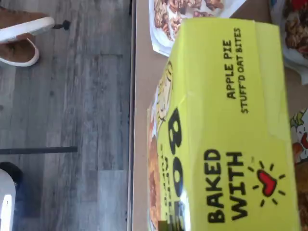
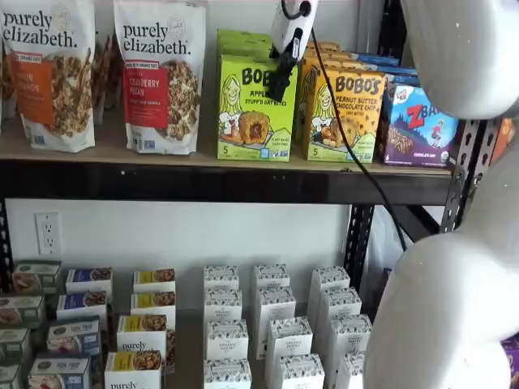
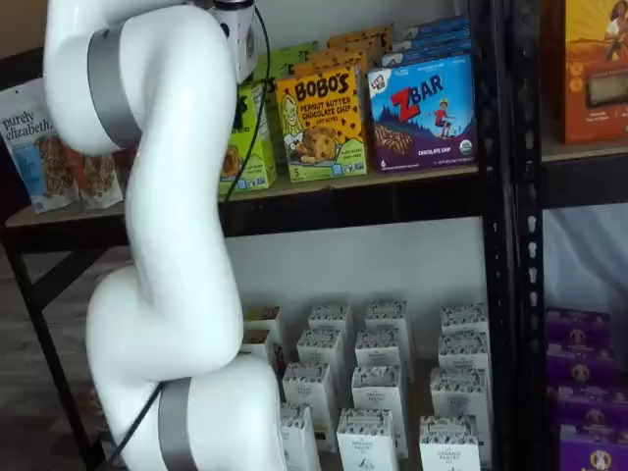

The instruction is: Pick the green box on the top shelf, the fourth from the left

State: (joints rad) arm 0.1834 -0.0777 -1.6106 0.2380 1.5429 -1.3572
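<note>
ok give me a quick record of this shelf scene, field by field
target: green box, front of its row on the top shelf
right neighbour: yellow-orange Bobo's box, then blue ZBar box
left neighbour: granola bag
pincer: over the target's upper right corner; grip cannot be told
lower shelf: rows of small white cartons

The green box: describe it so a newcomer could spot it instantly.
Find the top shelf. The green box stands there in front, between the Purely Elizabeth cranberry pecan bag and the Bobo's peanut butter box. It is lime green, marked Apple Pie.
</note>
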